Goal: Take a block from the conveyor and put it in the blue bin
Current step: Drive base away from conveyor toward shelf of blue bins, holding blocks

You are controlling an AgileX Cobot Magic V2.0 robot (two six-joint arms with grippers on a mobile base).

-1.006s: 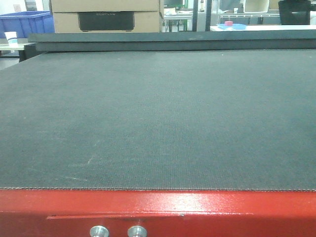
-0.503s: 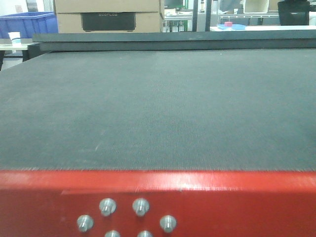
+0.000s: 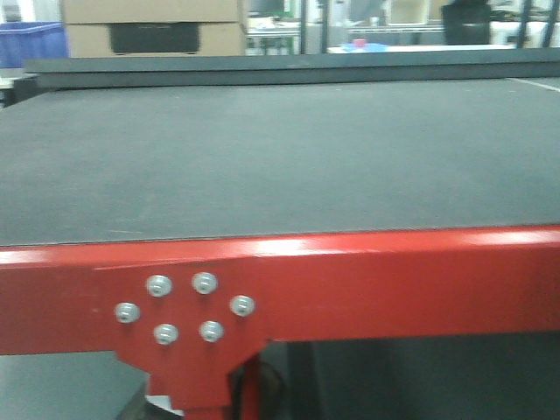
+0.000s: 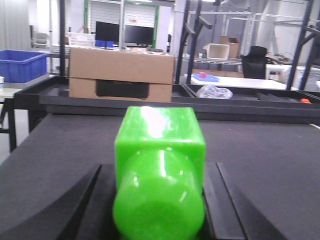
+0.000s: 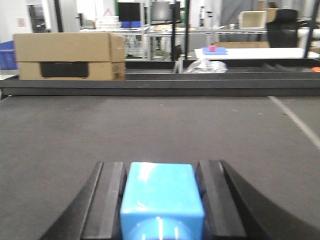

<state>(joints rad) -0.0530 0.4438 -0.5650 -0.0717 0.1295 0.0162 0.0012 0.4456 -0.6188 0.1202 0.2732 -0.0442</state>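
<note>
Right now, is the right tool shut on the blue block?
Shut: the right tool pinches the blue block between both fingers.

No text, number or brand can be read in any view. The dark panel [image 4: 122, 89] on the front of the cardboard box [image 4: 121, 73] beyond the belt is where print would stand, but it shows only as a blurred black patch from both wrist cameras and from the front camera. A small pale sign [image 5: 21, 22] on the far wall, seen from the right wrist, is too small and soft to make out.
</note>
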